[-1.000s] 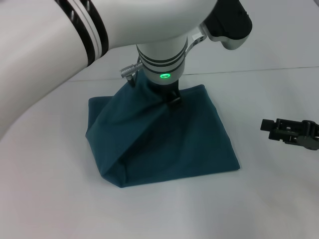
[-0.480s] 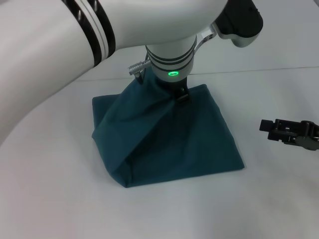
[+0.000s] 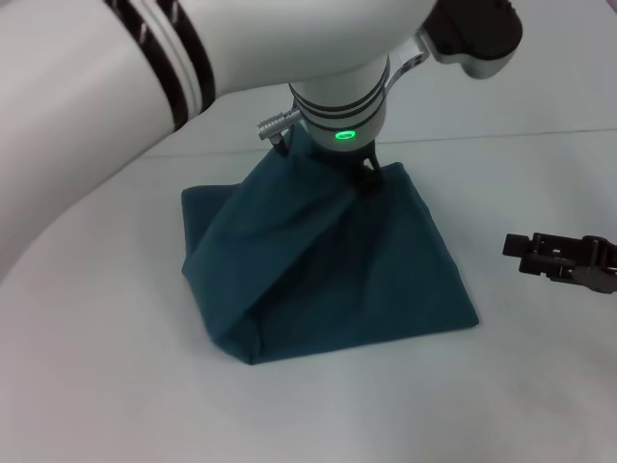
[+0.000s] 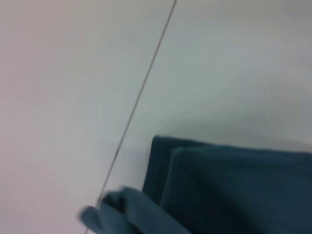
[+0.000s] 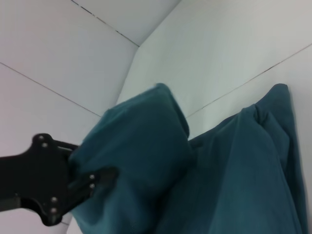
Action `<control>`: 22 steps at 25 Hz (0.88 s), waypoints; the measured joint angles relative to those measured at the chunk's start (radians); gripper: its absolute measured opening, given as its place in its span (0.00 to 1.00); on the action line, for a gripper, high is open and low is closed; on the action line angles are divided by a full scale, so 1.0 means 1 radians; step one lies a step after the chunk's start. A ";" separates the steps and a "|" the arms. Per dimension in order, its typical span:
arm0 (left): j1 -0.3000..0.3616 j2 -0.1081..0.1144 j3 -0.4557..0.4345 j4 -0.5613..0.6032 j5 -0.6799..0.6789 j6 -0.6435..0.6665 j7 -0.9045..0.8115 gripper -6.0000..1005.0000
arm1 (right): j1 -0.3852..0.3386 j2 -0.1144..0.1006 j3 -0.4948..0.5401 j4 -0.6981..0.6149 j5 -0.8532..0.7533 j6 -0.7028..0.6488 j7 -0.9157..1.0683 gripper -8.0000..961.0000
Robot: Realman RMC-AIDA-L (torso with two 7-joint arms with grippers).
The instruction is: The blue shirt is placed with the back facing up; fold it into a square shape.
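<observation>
Left gripper (image 3: 364,179) lifts blue shirt (image 3: 328,275) — jaws hidden.

One shirt (image 3: 328,270) — dark teal-blue, plain, lying partly folded with one portion lifted into a peak.

One table (image 3: 116,386) — white, carrying the shirt.

Two arms: the left arm (image 3: 145,87), large and white with black bands, reaching over the shirt; the right arm, of which only the end shows at the right side of the head view.

Two grippers: the left gripper (image 3: 364,178) at the shirt's raised peak, cloth gathered at it; the right gripper (image 3: 525,253), black, low over the table, apart from the shirt.

One green light (image 3: 344,135) on the left wrist.
</observation>
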 joint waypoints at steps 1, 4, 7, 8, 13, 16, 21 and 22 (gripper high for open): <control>0.014 0.000 -0.001 0.028 0.000 0.000 0.003 0.12 | 0.002 0.000 0.000 0.000 -0.004 0.001 0.001 0.79; 0.039 0.000 -0.006 0.081 0.000 0.000 0.006 0.14 | 0.005 0.000 0.000 0.000 -0.015 0.003 0.004 0.79; 0.048 0.000 -0.030 0.108 0.000 0.004 0.002 0.20 | 0.007 0.000 -0.001 0.000 -0.018 0.004 0.006 0.79; 0.053 0.001 -0.054 0.125 0.000 0.007 0.001 0.25 | 0.007 0.000 -0.001 0.000 -0.018 0.004 0.006 0.79; 0.115 -0.003 -0.351 0.284 -0.020 0.060 -0.015 0.45 | 0.010 -0.001 -0.001 0.000 -0.018 0.004 0.006 0.79; 0.155 0.000 -0.557 0.332 -0.060 0.118 -0.031 0.55 | 0.012 -0.005 -0.001 0.000 -0.018 0.004 0.005 0.79; 0.275 0.010 -0.844 0.370 -0.208 0.197 -0.032 0.74 | 0.014 -0.008 -0.001 0.000 -0.019 0.005 0.003 0.79; 0.304 0.014 -0.870 0.370 -0.250 0.209 -0.030 0.78 | 0.014 -0.010 -0.001 0.000 -0.019 0.005 0.004 0.79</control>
